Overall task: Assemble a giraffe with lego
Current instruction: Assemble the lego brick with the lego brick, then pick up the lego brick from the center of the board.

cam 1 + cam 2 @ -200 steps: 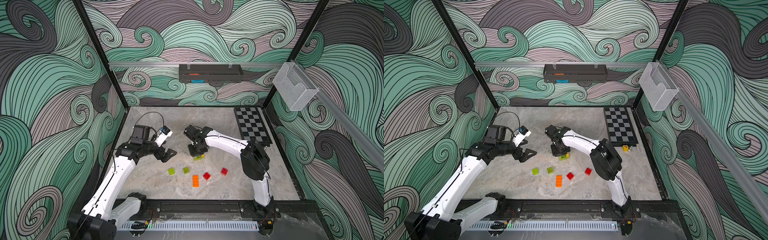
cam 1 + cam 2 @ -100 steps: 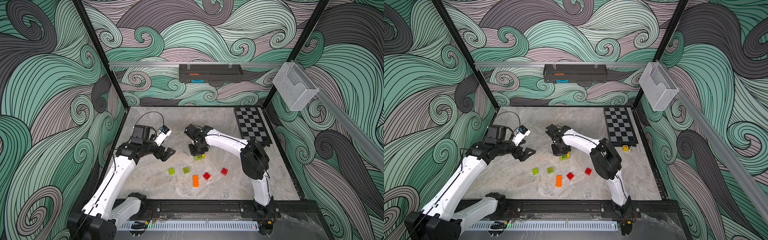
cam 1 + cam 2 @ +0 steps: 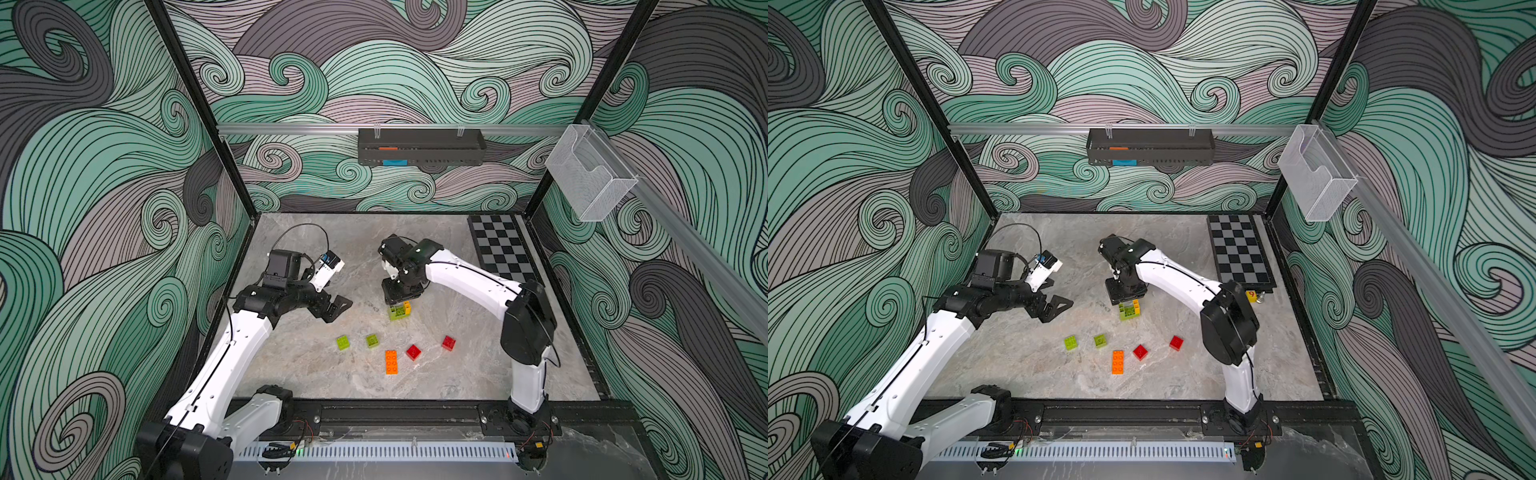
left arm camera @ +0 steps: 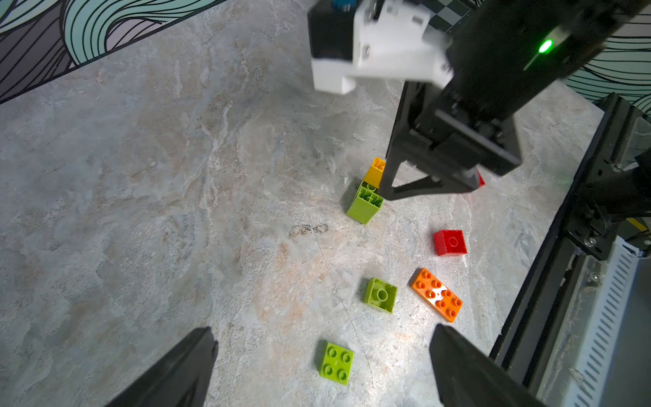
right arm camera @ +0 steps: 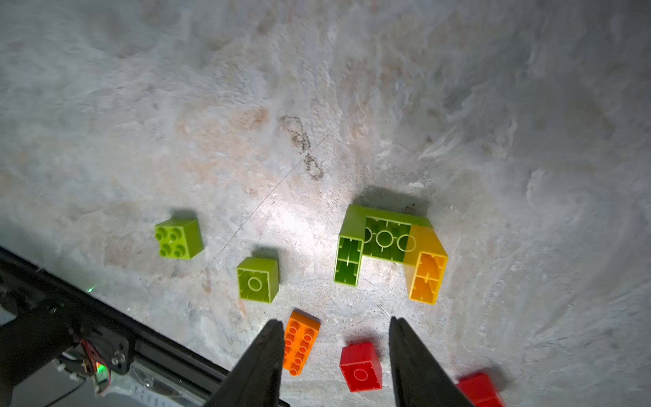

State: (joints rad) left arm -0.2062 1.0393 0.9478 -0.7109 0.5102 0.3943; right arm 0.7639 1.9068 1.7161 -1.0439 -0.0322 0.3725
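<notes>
Fingers [image 5: 262, 359] of the right gripper [image 3: 401, 300] stand parted and empty, poised just above the half-built giraffe [image 3: 398, 311], which sits on the marble table [image 3: 299, 374] near the chequered board [image 3: 500, 249]. So far the giraffe is a long green body brick with one green and one yellow leg, turned upside down so the hollow leg ends face up; its long axis runs toward the board, yellow leg at the end closer to it. Left gripper [image 3: 338, 309], farther from the board than the giraffe, hangs wide open and holds nothing. Off the board's front end, well apart from it, lie a studded green brick [image 3: 343, 343], an upturned green brick [image 3: 372, 340], a red brick [image 3: 413, 351], a second red brick [image 3: 449, 342] and the orange brick [image 3: 391, 362], studs up, its long axis roughly parallel to the board's long side. Beyond the board's back end a black tray [image 3: 440, 150] on the back wall holds an orange item [image 3: 388, 148] and a blue item [image 3: 395, 162]; a clear bin [image 3: 590, 187] juts from the side wall above the board
</notes>
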